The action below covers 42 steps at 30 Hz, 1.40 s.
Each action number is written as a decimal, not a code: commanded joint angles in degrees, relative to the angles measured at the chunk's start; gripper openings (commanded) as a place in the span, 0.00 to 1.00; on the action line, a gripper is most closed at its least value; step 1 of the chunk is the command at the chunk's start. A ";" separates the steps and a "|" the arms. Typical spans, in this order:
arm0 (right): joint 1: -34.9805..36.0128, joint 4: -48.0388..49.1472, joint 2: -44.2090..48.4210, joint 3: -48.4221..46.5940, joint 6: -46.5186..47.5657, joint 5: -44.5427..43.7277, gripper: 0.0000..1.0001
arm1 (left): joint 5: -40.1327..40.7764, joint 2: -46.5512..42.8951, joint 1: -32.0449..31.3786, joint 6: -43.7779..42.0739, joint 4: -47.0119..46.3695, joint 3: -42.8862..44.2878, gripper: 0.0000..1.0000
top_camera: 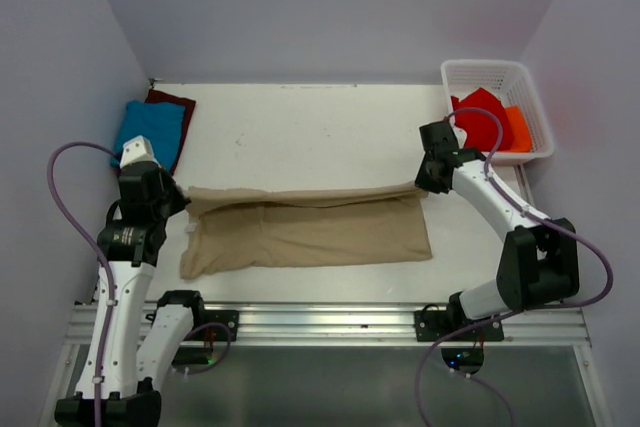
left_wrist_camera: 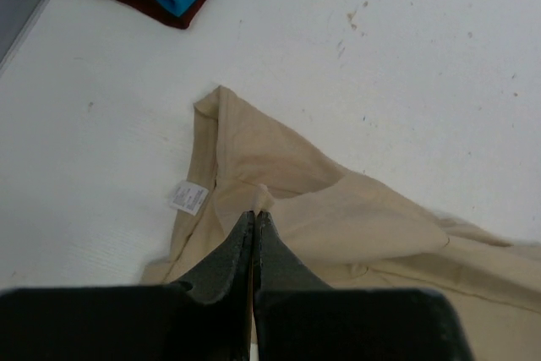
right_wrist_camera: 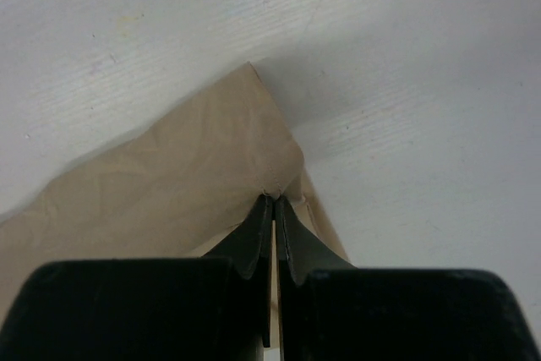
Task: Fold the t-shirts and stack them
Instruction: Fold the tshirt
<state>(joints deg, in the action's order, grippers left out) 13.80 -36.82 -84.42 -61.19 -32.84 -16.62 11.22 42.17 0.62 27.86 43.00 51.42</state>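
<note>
Bench (top_camera: pixel 300 137): white top, both arms reaching over it from the near edge.

Tan t-shirt (top_camera: pixel 310 237): lies flat along the near-middle of the bench, long axis running left to right. Its far edge is raised into a taut ridge between the two grippers, partly doubled over the layer below.

White basket (top_camera: pixel 485 65): far right corner, holding a red cloth (top_camera: pixel 480 119) and an orange cloth (top_camera: pixel 517 129).

Blue t-shirt (top_camera: pixel 150 127): folded, far left corner, resting on the maroon t-shirt (top_camera: pixel 178 102), which shows at its far and right sides.

Left gripper (left_wrist_camera: pixel 256 213): jaws pressed together, pinching a fold at the tan shirt's left end.

Right gripper (right_wrist_camera: pixel 272 199): jaws likewise closed tight, nipping the shirt's far right corner, cloth peaked at the tips.

Label (left_wrist_camera: pixel 188 198): small white tag on the tan shirt, just to the near side of the left gripper's tips
</note>
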 commanded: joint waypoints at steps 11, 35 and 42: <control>-0.09 -0.98 7.34 8.62 2.17 1.50 0.00 | -7.89 1.16 -0.10 3.07 8.23 -6.33 0.00; 0.26 -0.19 5.95 3.47 2.78 4.06 0.00 | -1.28 7.99 -0.10 3.70 -1.22 0.07 0.00; 0.00 -2.29 -7.14 -14.89 4.54 -0.78 0.00 | 2.21 22.23 -0.10 0.80 -12.67 10.95 0.00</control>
<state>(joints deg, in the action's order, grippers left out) 13.91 -38.74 -87.20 -68.64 -29.43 -13.76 10.74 60.60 0.62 31.24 40.53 55.51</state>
